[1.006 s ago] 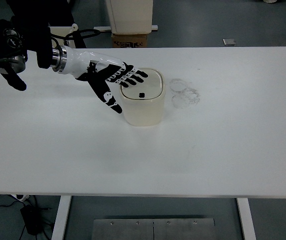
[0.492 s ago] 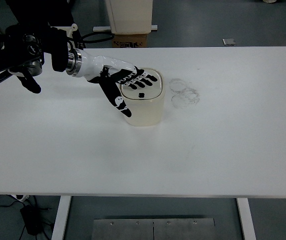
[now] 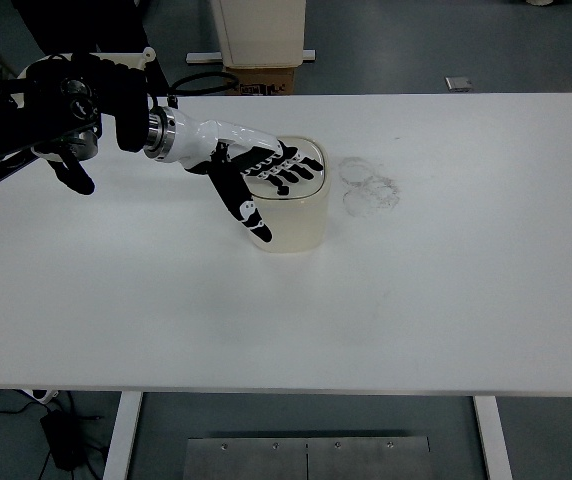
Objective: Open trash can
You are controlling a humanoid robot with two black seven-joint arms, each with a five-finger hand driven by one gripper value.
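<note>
Since a second ago my left arm has pushed further right, so the left hand [image 3: 256, 172] now lies further over the lid. From what I can see, nothing else has shifted.

Working down by size: the white table [image 3: 296, 300] fills most of my view, and its top is bare apart from the can and some faint ring-shaped marks [image 3: 369, 186] just to the can's right. My left arm comes in from the upper left, its dark upper section running into a white forearm. The trash can [image 3: 291, 200], a small cream-coloured bin with rounded corners, stands on the far middle of the table, upright, its lid down and closed. My left hand is flat and released, grasping nothing: the fingers [image 3: 291, 170] are stretched across the lid top, reaching nearly to its right edge, and a small dark button at its front edge still shows beside a fingertip. The thumb [image 3: 246, 205] points down and away along the can's front left side. I cannot tell whether the fingers are actually pressing on the lid.
</note>
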